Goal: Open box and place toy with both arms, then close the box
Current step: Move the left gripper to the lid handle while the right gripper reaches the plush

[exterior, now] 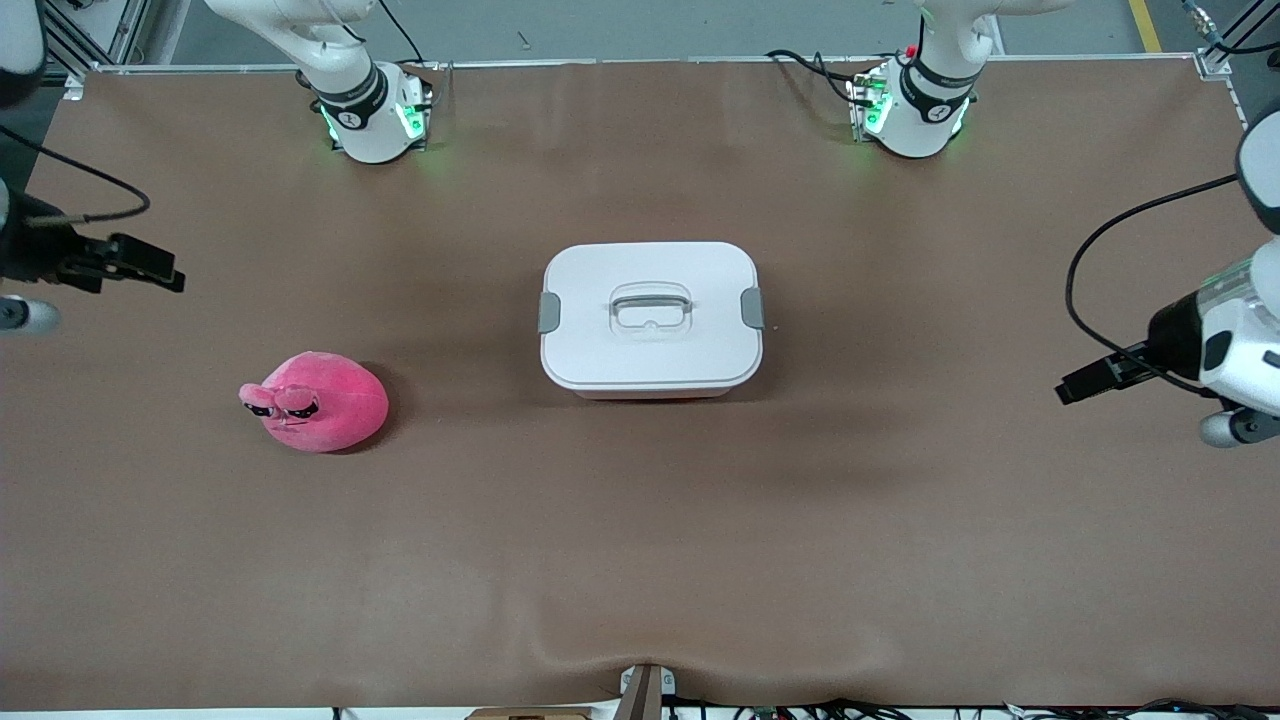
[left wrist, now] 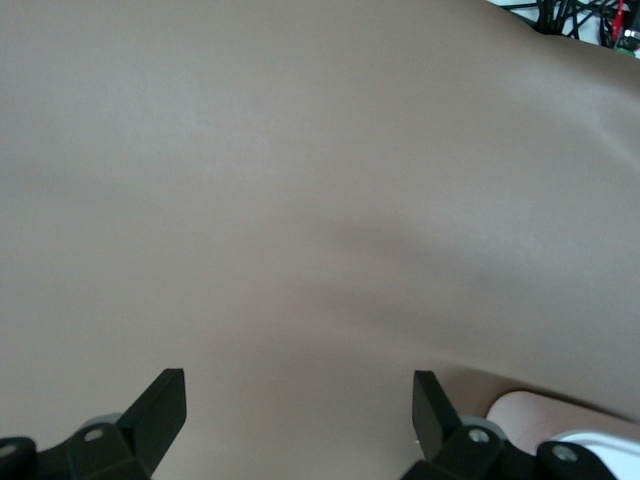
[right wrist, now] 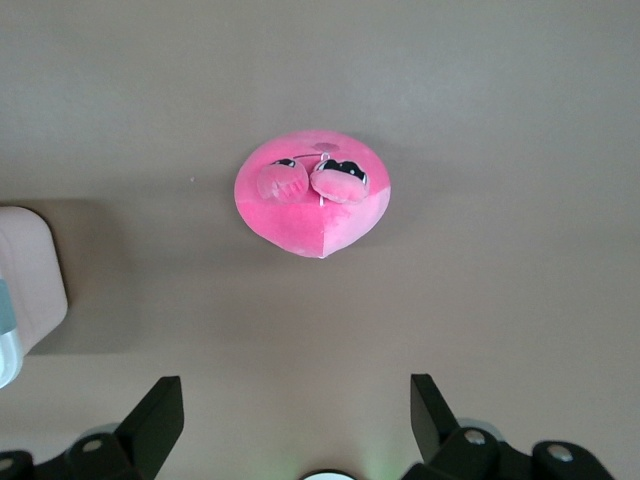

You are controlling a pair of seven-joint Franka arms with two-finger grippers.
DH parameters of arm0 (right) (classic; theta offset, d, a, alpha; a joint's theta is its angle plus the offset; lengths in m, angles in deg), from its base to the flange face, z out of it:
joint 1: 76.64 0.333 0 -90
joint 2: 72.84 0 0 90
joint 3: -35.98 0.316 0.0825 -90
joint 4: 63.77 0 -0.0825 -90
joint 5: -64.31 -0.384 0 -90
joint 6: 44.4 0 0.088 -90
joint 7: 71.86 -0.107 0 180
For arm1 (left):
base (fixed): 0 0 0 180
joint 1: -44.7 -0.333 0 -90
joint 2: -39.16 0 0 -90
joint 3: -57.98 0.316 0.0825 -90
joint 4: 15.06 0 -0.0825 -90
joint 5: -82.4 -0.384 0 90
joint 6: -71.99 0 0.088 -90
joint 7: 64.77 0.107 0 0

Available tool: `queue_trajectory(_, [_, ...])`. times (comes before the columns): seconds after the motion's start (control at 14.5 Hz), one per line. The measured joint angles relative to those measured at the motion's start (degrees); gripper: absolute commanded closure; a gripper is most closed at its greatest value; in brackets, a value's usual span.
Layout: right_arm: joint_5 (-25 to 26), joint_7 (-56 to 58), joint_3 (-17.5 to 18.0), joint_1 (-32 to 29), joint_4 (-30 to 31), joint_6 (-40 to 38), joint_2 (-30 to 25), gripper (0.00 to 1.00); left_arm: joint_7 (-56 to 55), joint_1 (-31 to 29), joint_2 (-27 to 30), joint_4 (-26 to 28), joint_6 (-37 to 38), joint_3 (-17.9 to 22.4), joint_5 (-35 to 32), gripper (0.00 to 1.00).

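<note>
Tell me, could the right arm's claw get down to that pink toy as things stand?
Probably yes. The right claw hangs open above bare table at the right arm's end, and the toy lies in the open there with nothing on or against it. The box sits well apart, lid on.

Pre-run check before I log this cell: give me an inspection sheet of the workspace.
Surface: brown mat-covered table, slight wrinkle at the edge nearest the front camera.
Job's things: rounded translucent pink box with flat white lid on, mid-table; round pink plush toy on the mat toward the right arm's end, nearer the front camera than the box.
Clutter: nothing seen.
Grippers: left gripper open over bare mat; right gripper open above the mat near the toy; both empty.
Cables: black cable looping at the left arm.
Surroundings: green-lit arm bases.
</note>
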Motion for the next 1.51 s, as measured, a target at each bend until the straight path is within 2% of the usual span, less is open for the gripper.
queue_trajectory(0.41, [0.0, 0.1, -0.05, -0.05, -0.18, -0.95, 1.08, 0.0, -12.97, 3.65, -1.7, -0.18, -1.01, -0.05, 0.0, 0.0])
queue_trajectory(0.89, [0.0, 8.86, -0.17, -0.2, -0.23, 0.62, 1.2, 0.0, -26.69, 7.82, -2.64, -0.2, -1.09, -0.06, 0.0, 0.0])
queue_trajectory(1.51, [0.65, 9.16, -0.08, 0.25, 0.48, 3.29, 1.45, 0.0, -52.86, 15.35, -3.45, -0.21, -2.49, -0.1, 0.0, 0.0])
